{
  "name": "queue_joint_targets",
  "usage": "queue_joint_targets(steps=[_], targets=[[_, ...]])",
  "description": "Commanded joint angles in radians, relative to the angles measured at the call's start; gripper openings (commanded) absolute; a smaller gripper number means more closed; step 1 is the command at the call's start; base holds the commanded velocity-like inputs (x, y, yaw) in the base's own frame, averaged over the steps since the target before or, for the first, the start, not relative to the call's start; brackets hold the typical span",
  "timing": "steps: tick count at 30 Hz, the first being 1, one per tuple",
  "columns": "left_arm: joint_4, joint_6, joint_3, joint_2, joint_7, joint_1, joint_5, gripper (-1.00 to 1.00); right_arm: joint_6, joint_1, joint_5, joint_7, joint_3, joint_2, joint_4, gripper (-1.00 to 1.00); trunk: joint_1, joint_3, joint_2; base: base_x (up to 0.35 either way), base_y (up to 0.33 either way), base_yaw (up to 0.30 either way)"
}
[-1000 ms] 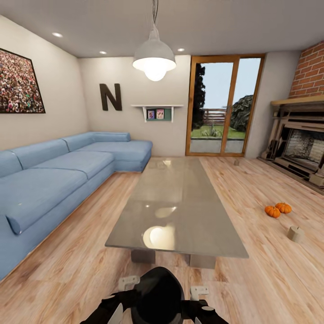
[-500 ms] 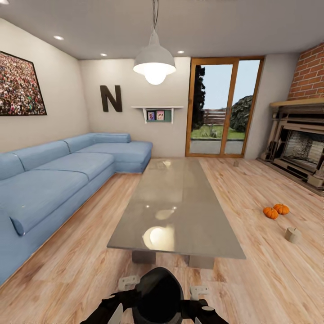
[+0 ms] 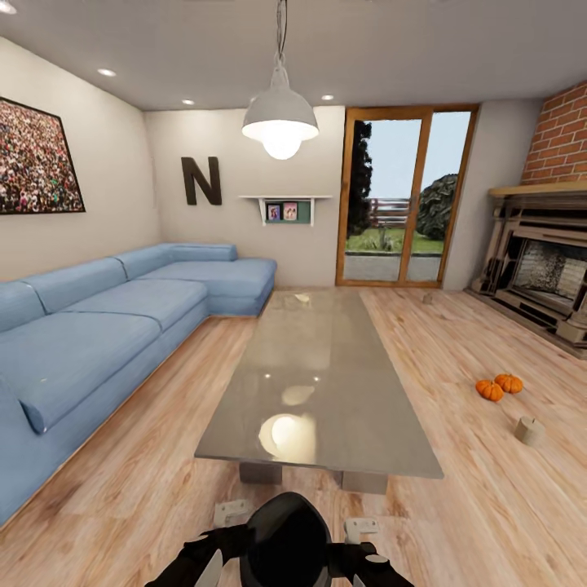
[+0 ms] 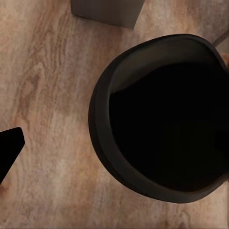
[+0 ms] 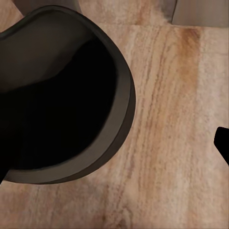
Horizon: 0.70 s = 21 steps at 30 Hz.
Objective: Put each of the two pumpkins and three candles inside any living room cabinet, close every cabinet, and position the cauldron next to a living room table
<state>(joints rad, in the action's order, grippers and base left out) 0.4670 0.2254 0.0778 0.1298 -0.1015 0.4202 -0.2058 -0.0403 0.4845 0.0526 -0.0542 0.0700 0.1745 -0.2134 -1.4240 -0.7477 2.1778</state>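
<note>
Straight ahead of us stands the long grey table (image 3: 322, 383), its glossy top reflecting the pendant lamp (image 3: 280, 114) that hangs above it. At the very bottom of the head view we see the black cauldron (image 3: 289, 542) between our 2 arms, just in front of the table's near edge. The left wrist view looks down into the cauldron's dark open mouth (image 4: 164, 119) over the wooden floor (image 4: 47, 95), with a grey table leg (image 4: 107, 10) beyond it. The right wrist view shows the same rim (image 5: 62, 95) from the other side, again over floorboards.

We cannot tell how far the left gripper (image 3: 200, 558) or the right gripper (image 3: 371, 564) is open: only dark parts of them show beside the cauldron, and no fingertips are clear enough to judge a grasp.

The 2 pumpkins (image 3: 499, 386) lie on the floor well to the right of the table, touching or nearly touching each other, between the table and the fireplace (image 3: 542, 273). A small beige candle (image 3: 530, 430) sits on the floor near them, closer to us. Another small object (image 3: 427, 298) rests on the floor near the glass door (image 3: 399, 196), too small to identify.

The blue sofa (image 3: 106, 318) runs along the left wall.
</note>
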Motion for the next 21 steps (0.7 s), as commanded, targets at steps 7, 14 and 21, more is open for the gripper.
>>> queue_joint_targets(steps=[7, 14, 21], targets=[[0.002, 0.005, 0.008, -0.001, -0.009, 0.0, -0.01, 1.0, -0.004, 0.0, 0.006, -0.006, 0.007, 0.0, -0.001, 1.0, 0.027, 0.021, -0.049, 0.0, 0.0, -0.001], [0.002, 0.005, 0.008, -0.001, -0.009, 0.0, -0.01, 1.0, -0.004, 0.0, 0.007, -0.005, 0.007, 0.0, -0.001, 1.0, 0.054, 0.044, -0.098, 0.0, 0.0, -0.147], [0.002, 0.005, 0.008, -0.001, -0.009, 0.0, -0.01, 1.0, -0.004, 0.0, 0.007, -0.004, 0.007, 0.0, -0.001, 1.0, 0.081, 0.068, -0.147, 0.0, 0.0, -0.247]])
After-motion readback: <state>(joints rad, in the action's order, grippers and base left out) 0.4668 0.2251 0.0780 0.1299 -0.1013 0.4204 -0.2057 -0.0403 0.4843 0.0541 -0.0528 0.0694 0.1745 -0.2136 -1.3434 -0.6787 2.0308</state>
